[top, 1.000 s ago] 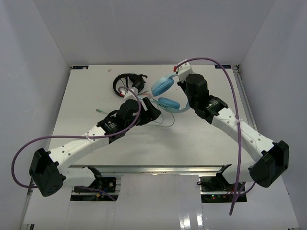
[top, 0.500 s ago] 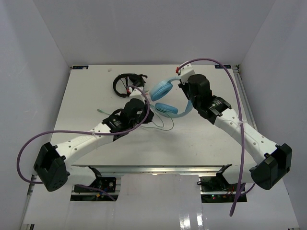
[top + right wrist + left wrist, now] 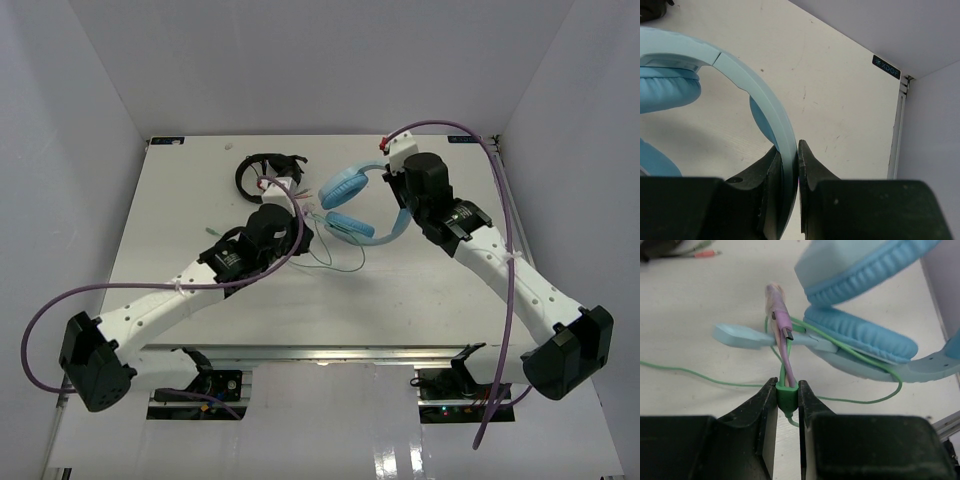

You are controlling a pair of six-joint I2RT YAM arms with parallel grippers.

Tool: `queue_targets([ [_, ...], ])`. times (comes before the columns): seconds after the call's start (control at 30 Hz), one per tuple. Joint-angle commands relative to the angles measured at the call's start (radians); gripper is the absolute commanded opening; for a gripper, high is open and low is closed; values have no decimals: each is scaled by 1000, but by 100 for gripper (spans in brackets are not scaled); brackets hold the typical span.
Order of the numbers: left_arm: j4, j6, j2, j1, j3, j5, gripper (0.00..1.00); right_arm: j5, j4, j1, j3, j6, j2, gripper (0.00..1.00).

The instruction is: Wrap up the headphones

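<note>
Blue headphones (image 3: pixel 345 186) in right gripper (image 3: pixel 789 149), perhaps aloft

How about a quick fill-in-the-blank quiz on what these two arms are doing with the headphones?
The right tool is clamped on the ____ of the light blue headphones.
The left tool pinches the thin cable, whose colour is ____.
The smaller headphones, which neither tool holds, are ____.
Missing words: band; green; black.
</note>
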Motion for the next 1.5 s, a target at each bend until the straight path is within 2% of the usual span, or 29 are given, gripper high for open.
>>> queue_targets([
  [0.0,-63,76,-144,140,113,-69,0,-120,50,-37,-47,-17,-101,8],
  [0.07,-106,87,-175,285,121,21,0,-187,50,-57,-91,-42,-148,8],
  [0.17,-118,101,-208,425,103,164,0,-215,49,-99,-125,-64,-184,8],
  [0.37,-105,121,-222,518,44,246,0,-295,49,-153,-161,-73,-218,8],
  [0.57,-81,144,-203,570,-57,350,0,-432,49,-219,-147,24,-236,8],
  [0.63,-85,155,-166,582,-87,398,36,-500,49,-239,-133,56,-233,8],
  [0.73,-130,171,-112,612,-93,396,73,-493,46,-246,-114,67,-217,8],
  [0.77,-143,179,-104,620,-90,392,80,-478,46,-247,-110,66,-213,8],
  [0.87,-167,216,-123,636,-69,383,91,-387,47,-247,-108,52,-206,8],
  [0.93,-173,248,-165,639,-48,405,95,-354,47,-246,-110,52,-200,8],
  [1.03,-161,275,-242,637,-36,454,95,-328,45,-248,-112,70,-186,8],
  [1.2,-121,269,-392,637,-86,515,98,-336,39,-248,-104,90,-159,8],
  [1.33,-158,263,-367,637,-109,563,98,-368,26,-248,-93,96,-141,8],
  [1.47,-129,292,-300,637,-148,751,97,-426,15,-248,-95,98,-140,8],
])
